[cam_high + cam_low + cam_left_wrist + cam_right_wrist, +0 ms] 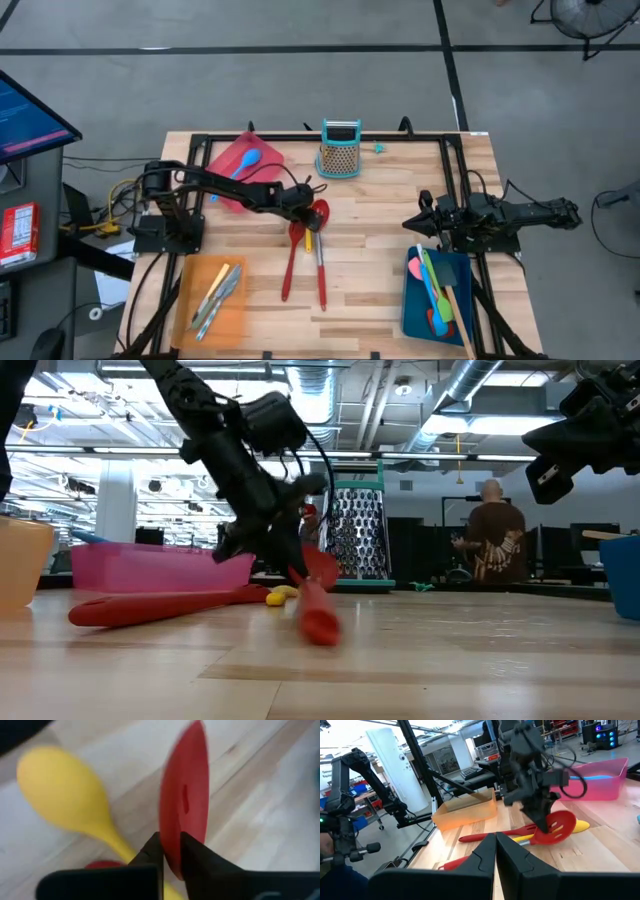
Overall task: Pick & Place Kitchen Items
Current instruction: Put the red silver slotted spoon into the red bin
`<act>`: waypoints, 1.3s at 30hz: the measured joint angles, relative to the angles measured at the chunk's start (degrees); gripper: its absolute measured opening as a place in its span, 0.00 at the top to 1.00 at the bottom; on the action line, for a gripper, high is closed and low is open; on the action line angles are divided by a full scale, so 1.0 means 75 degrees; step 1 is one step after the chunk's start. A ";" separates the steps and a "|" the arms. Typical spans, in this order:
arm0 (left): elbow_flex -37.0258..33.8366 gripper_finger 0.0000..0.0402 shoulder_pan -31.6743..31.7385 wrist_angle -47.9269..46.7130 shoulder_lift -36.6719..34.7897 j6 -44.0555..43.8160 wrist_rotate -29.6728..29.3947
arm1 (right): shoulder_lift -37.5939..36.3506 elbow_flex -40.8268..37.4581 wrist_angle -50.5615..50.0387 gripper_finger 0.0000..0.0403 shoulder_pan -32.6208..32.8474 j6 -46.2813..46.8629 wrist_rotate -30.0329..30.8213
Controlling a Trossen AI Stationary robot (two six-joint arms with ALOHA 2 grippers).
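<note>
A red slotted turner (pixel 320 250) lies at the table's middle beside a red spoon (pixel 290 262) and a yellow spoon (pixel 65 795). My left gripper (pixel 305 207) reaches in from the left and is shut on the turner's head (pixel 561 827). My right gripper (pixel 412 222) waits shut and holding nothing at the right, above the table. A blue spoon (pixel 245 160) lies in the red tray (pixel 228 172). Silvery cutlery (pixel 215 293) lies in the orange tray (pixel 190 320), and several spatulas (pixel 436 285) lie in the blue tray (pixel 412 315). My left gripper pinches the rim of the turner's slotted red head (pixel 172 837) between its two fingers (pixel 150 852). The fingers slant down at it from the table's left side. The head stands on edge and tilted, raised a little, while the handle's free end (pixel 320 626) rests on the table.
A teal-framed grater (pixel 340 150) with silvery mesh stands at the far middle, and a small teal piece (pixel 379 148) lies to its right. Dark frame rails (pixel 455 180) run along the table's sides. Bare wood (pixel 375 250) lies between the utensils and the blue tray.
</note>
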 joint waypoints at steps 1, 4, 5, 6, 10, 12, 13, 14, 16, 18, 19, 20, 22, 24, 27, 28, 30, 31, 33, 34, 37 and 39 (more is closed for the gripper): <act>0.0005 0.97 0.0027 0.0048 -0.0109 0.0000 -0.0010 | 0.0000 0.0000 0.0000 0.98 -0.0001 0.0000 0.0000; 0.0008 0.98 0.0103 0.0047 -0.0429 0.0065 -0.0155 | 0.0000 0.0000 0.0000 0.98 -0.0003 0.0000 0.0000; 0.0001 0.98 0.0141 0.0051 -0.0565 0.0081 -0.0151 | 0.0000 0.0000 0.0000 0.98 -0.0001 0.0001 0.0000; -0.0003 0.99 0.0168 0.0068 -0.0725 0.0103 -0.0137 | 0.0000 0.0000 0.0000 0.98 0.0000 0.0001 0.0000; -0.0003 1.00 0.0217 0.0270 -0.1571 0.0175 0.0027 | 0.0000 0.0000 0.0000 0.98 -0.0001 0.0000 0.0000; -0.0005 1.00 0.0211 0.0399 -0.2154 0.0160 0.0153 | 0.0000 0.0000 0.0000 0.98 -0.0001 0.0002 0.0000; -0.0003 1.00 0.0208 0.0523 -0.2482 0.0164 0.0222 | 0.0002 0.0000 -0.0002 0.98 -0.0001 0.0000 0.0000; -0.0003 1.00 0.0202 0.0557 -0.2807 0.0144 0.0265 | 0.0000 0.0000 0.0000 0.98 0.0000 0.0000 0.0000; -0.0003 1.00 0.0202 0.0757 -0.3442 0.0147 0.0278 | 0.0000 0.0000 0.0000 0.98 0.0000 0.0000 0.0000; -0.0005 1.00 0.0204 0.0973 -0.4060 0.0146 0.0351 | 0.0000 0.0000 0.0000 0.98 -0.0003 0.0000 0.0000; -0.0005 1.00 0.0211 0.1165 -0.4401 0.0136 0.0454 | 0.0003 0.0000 -0.0002 0.98 -0.0001 0.0000 0.0000; -0.0005 1.00 0.0215 0.1298 -0.4728 0.0117 0.0583 | 0.0000 0.0000 -0.0001 0.98 -0.0001 0.0000 0.0000; -0.0003 1.00 0.0217 0.1754 -0.5354 0.0110 0.0758 | 0.0001 0.0000 0.0000 0.98 0.0000 0.0000 0.0001; -0.0003 1.00 0.0217 0.2113 -0.5924 0.0111 0.1014 | 0.0000 0.0000 0.0000 0.98 0.0000 0.0000 0.0000; 0.0000 1.00 0.0214 0.2532 -0.6720 0.0002 0.1286 | 0.0000 0.0000 0.0000 0.98 0.0000 0.0000 -0.0003; 0.0000 1.00 0.0209 0.2655 -0.6981 -0.0077 0.1282 | 0.0003 0.0000 0.0000 0.98 -0.0002 0.0000 -0.0003; 0.0000 1.00 0.0162 0.2885 -0.7408 -0.0068 0.1395 | 0.0000 0.0000 0.0000 0.98 0.0000 0.0000 -0.0003; 0.0000 1.00 0.0154 0.3075 -0.7615 -0.0095 0.1519 | 0.0002 0.0000 0.0000 0.98 0.0000 0.0000 -0.0002; -0.0003 1.00 0.0150 0.3494 -0.7951 -0.0176 0.1859 | 0.0000 0.0000 0.0000 0.98 -0.0001 0.0000 -0.0003; -0.0003 1.00 0.0150 0.3751 -0.8121 -0.0240 0.2059 | 0.0000 0.0000 0.0000 0.98 0.0000 0.0000 -0.0003; 0.0000 1.00 0.0086 0.4553 -0.8459 -0.0292 0.2621 | 0.0003 0.0000 0.0000 0.98 0.0000 0.0000 -0.0003; 0.0000 1.00 -0.0079 0.5171 -0.8581 -0.0272 0.2855 | 0.0001 0.0000 0.0000 0.98 -0.0002 0.0000 -0.0003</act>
